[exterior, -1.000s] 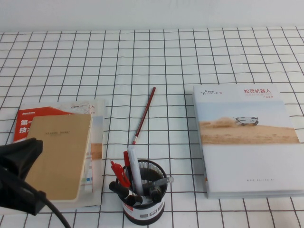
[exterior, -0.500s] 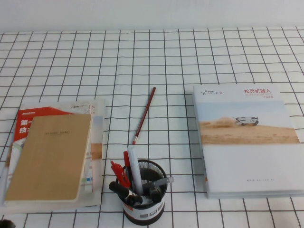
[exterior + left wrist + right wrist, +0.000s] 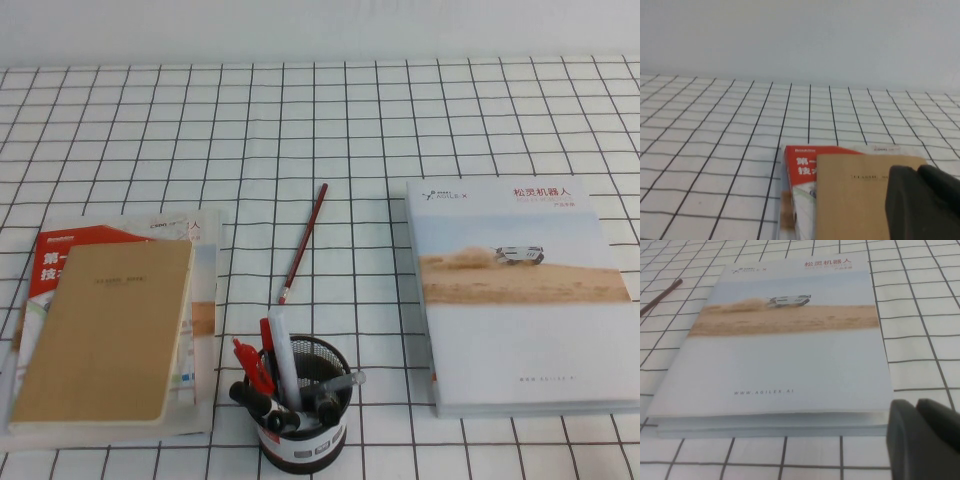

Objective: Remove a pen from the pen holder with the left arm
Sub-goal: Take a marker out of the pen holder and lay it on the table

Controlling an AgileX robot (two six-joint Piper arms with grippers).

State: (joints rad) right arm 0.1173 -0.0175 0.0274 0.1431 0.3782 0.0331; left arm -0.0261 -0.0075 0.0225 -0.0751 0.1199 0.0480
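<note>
Pen holder [image 3: 302,425] untouched, pens [image 3: 285,362] standing inside.
Near front edge of surface [image 3: 350,120], between tan notebook [image 3: 110,335] and white book [image 3: 520,330]; left gripper [image 3: 918,172] by notebook, jaws closed, empty; right gripper [image 3: 918,405] at book's corner, jaws together, empty.

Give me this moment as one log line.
left gripper: fingers shut, empty, by tan notebook | right gripper: near corner of white book | red pencil: lying flat beyond pen holder

Office-style desk: pen holder [image 3: 302,448], books [image 3: 520,340], gridded cloth [image 3: 300,120].
</note>
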